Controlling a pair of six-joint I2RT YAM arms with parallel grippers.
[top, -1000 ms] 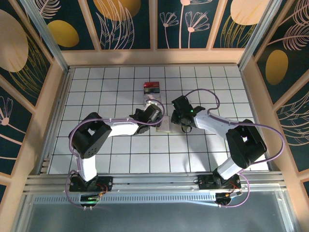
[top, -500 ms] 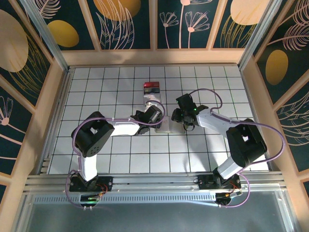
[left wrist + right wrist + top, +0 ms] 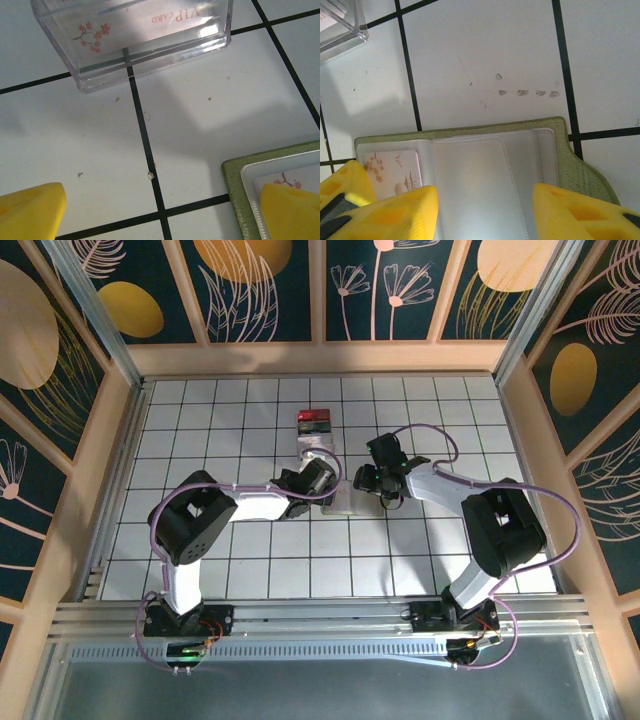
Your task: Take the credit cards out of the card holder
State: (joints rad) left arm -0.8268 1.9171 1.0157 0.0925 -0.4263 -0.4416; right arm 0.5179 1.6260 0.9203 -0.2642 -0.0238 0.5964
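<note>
Right wrist has nudged in toward the card holder [image 3: 582,167] over the last second; left elbow has shifted slightly and the holder has not moved.

Top view: the right gripper [image 3: 372,481] has shifted slightly right and its elbow has pulled in. The left gripper [image 3: 325,480] is in the same spot. The holder lies open on the table [image 3: 250,540], between the two grippers. The right jaws stand apart over the holder's clear sleeves with nothing clamped. The left jaws are spread wide, one finger [image 3: 292,212] over the holder's corner and the other [image 3: 30,212] over bare tile. One pale card [image 3: 395,167] with a blossom print sits in the holder's left pocket. Readable text: "VIP CARD" with orange blossoms on the clear box [image 3: 150,45] just beyond the left gripper, seen upside down. The small red-and-black box [image 3: 314,421] sits farther back, its label unreadable.
</note>
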